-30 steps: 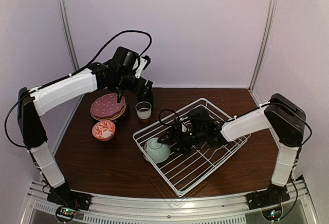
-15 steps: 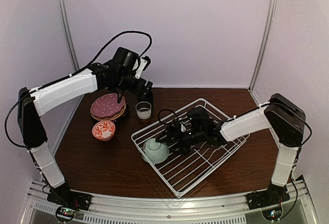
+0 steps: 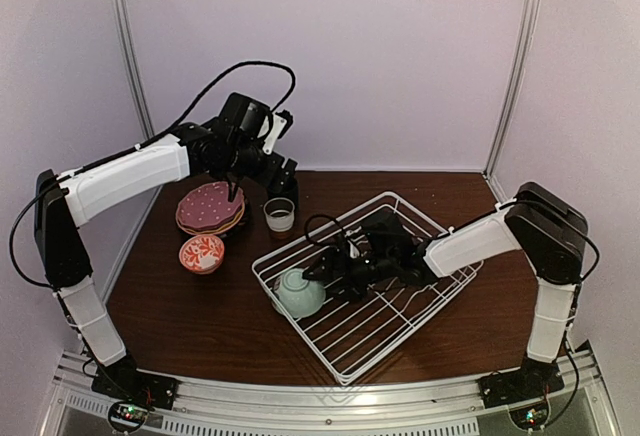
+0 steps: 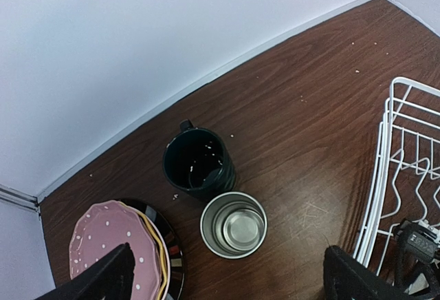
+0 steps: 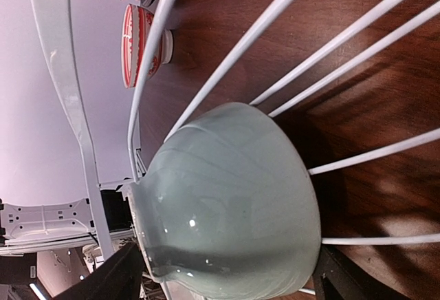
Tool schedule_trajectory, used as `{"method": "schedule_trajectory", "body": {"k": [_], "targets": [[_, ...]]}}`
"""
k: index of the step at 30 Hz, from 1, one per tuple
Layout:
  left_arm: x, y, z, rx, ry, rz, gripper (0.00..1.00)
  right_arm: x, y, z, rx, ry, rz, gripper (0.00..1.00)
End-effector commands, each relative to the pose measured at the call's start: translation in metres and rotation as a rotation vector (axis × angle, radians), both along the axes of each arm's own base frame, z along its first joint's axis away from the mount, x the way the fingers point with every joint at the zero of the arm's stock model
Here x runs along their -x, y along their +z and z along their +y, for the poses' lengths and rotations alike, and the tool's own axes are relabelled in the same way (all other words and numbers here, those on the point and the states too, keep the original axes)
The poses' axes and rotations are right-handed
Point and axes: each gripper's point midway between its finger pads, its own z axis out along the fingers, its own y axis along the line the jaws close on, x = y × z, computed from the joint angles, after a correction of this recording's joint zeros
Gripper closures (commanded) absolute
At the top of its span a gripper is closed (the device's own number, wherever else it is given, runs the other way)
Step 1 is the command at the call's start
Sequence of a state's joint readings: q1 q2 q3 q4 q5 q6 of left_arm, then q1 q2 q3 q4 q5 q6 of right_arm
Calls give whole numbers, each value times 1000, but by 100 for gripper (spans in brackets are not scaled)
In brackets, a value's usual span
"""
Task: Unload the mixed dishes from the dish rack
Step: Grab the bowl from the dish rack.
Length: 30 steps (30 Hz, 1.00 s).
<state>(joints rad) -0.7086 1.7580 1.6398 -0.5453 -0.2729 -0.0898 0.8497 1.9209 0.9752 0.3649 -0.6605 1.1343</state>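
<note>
Reaching into the rack from the right, your right gripper is straddling the green bowl, which is lying tipped in the rack's near left corner. Its fingers are standing wide on either side of the bowl. Whether they are pressing on it or hanging just clear, you cannot tell from these views. That bowl is the only dish showing in the rack, though the arm is covering some of the wires, so something small could be hiding there.

Farther left, the red bowl is sitting on the table, with the plates stacked just beyond it. Right of the plates the cup is standing upright, and the mug is standing just behind it, toward the far wall. Your left gripper is hovering above the cup and mug, spread fully and holding nothing.

By the look of it you are nearing the end: most dishes are out, and the green bowl is waiting to be lifted over the rim.
</note>
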Motion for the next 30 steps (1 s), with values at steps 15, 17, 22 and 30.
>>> {"method": "schedule_trajectory", "body": {"k": [15, 17, 22, 30], "targets": [[5, 20, 1, 56, 3, -47, 3, 2, 34, -2, -61, 3, -52, 31], [6, 21, 1, 61, 2, -49, 2, 0, 41, -5, -77, -6, -62, 32], [11, 23, 0, 81, -15, -41, 2, -3, 57, -10, -113, -17, -87, 32], [42, 25, -9, 178, -144, -8, 3, -12, 79, -21, -172, -45, -116, 33]]}}
